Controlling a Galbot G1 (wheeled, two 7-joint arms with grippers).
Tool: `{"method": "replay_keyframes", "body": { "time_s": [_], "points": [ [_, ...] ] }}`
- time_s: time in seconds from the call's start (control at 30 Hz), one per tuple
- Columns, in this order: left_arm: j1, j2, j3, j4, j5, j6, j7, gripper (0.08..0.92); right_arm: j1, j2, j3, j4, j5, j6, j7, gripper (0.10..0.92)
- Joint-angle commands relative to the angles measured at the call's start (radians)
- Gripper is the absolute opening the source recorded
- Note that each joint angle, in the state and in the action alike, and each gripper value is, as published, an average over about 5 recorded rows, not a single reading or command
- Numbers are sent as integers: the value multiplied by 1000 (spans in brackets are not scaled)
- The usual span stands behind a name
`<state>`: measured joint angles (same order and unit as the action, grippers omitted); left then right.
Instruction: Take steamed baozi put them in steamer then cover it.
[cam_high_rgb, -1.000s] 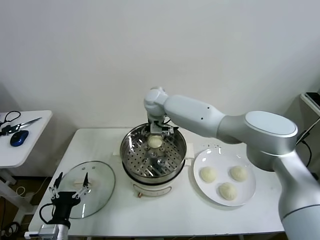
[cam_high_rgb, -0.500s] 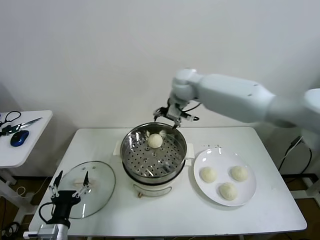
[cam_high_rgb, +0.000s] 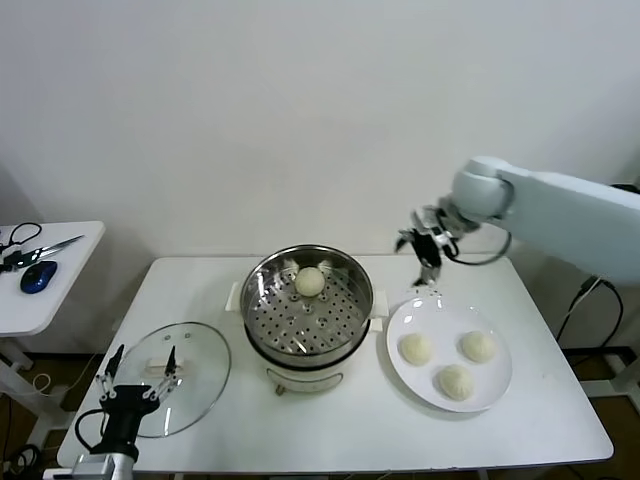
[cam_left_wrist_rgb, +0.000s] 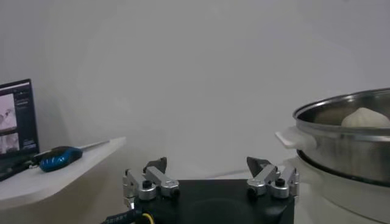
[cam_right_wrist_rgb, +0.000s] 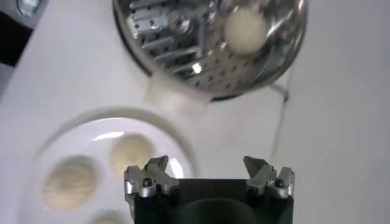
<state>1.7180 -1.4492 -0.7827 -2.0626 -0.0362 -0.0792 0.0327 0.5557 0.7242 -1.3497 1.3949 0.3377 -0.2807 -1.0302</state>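
One baozi (cam_high_rgb: 310, 282) lies on the perforated tray at the back of the steel steamer (cam_high_rgb: 268, 315); it also shows in the right wrist view (cam_right_wrist_rgb: 246, 30) and over the steamer rim in the left wrist view (cam_left_wrist_rgb: 365, 117). Three baozi (cam_high_rgb: 417, 348) (cam_high_rgb: 477, 346) (cam_high_rgb: 455, 381) lie on a white plate (cam_high_rgb: 400, 323) to the right of the steamer. My right gripper (cam_high_rgb: 428, 250) is open and empty, above the table behind the plate. The glass cover (cam_high_rgb: 205, 357) lies flat on the table left of the steamer. My left gripper (cam_high_rgb: 135, 372) is open and empty at the cover's front left edge.
A small white side table (cam_high_rgb: 60, 270) at the far left holds scissors (cam_high_rgb: 40, 249) and a blue mouse (cam_high_rgb: 37, 275). The white wall stands close behind the table. The steamer's cream base (cam_high_rgb: 305, 377) has side handles.
My right gripper rose and swung right, from over the steamer to above the back of the plate. The left arm has not moved.
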Motion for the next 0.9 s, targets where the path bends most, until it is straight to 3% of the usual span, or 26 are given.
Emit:
{"method": "replay_keyframes", "body": {
  "time_s": [0.03,0.33,0.9],
  "points": [
    [8,-2,-3,-1,0,-3,0,823,-157,-83,28,-48,-20,-76,-36,823],
    [16,-1,-12,8,-1,-7,0,823,-343,16,152,-130,-63,-80,-1,823],
    [24,-1,-19,18,-1,-11,-1,823,-417,134,193,-233,-136,-50,-7,823]
  ]
}}
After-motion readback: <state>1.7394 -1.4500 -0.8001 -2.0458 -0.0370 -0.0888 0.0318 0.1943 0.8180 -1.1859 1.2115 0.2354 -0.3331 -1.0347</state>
